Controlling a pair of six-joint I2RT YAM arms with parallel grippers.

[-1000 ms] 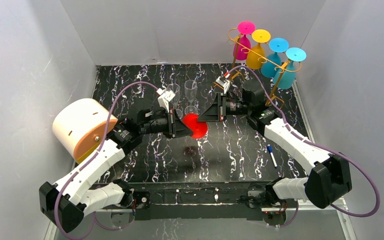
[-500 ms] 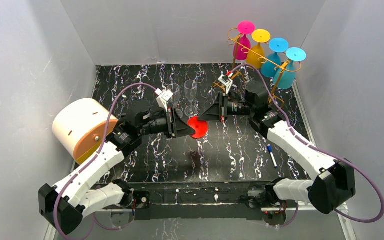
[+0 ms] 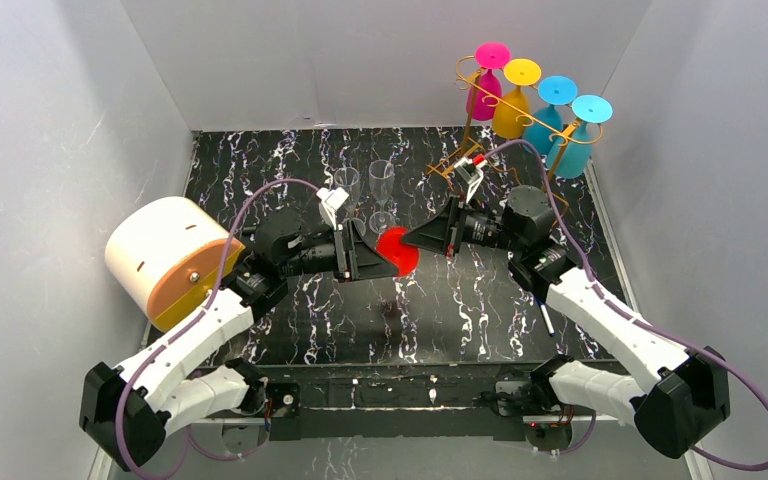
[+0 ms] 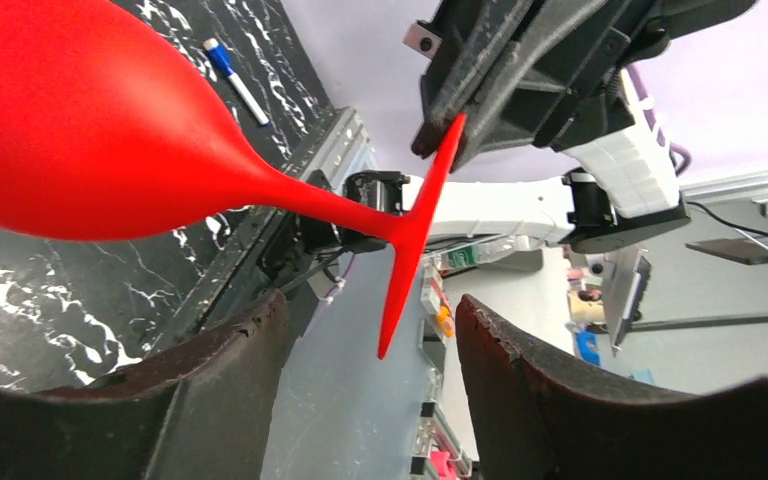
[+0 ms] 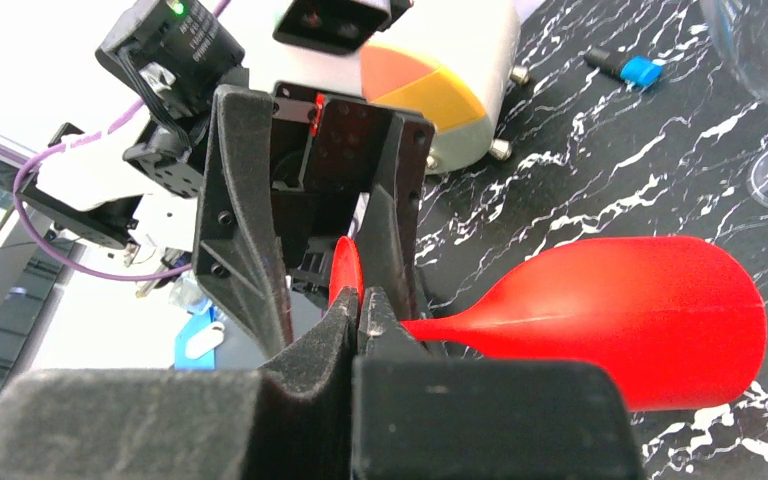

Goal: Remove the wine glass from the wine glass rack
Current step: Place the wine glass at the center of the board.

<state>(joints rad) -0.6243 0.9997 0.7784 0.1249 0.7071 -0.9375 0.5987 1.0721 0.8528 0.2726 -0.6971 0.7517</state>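
Pinch of the right gripper (image 5: 360, 310) clamped on the foot's rim of the red wine glass (image 5: 640, 320) — bowl hanging down, off the marbled table (image 3: 260, 170). Opposite, left gripper (image 4: 370, 310) spread apart, fingers (image 4: 220, 380) either side of that foot. Farther out, at the back right corner, wine glass rack (image 3: 468, 118) well apart, four coloured glasses (image 3: 512, 110) hanging upside down.

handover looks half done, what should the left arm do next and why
Probably close the left tool again on the foot of the red wine glass. Its jaws stand open either side of the glass's foot, apart from it, while the right tool is shut on that foot's rim, so that grip alone seems to carry the glass.
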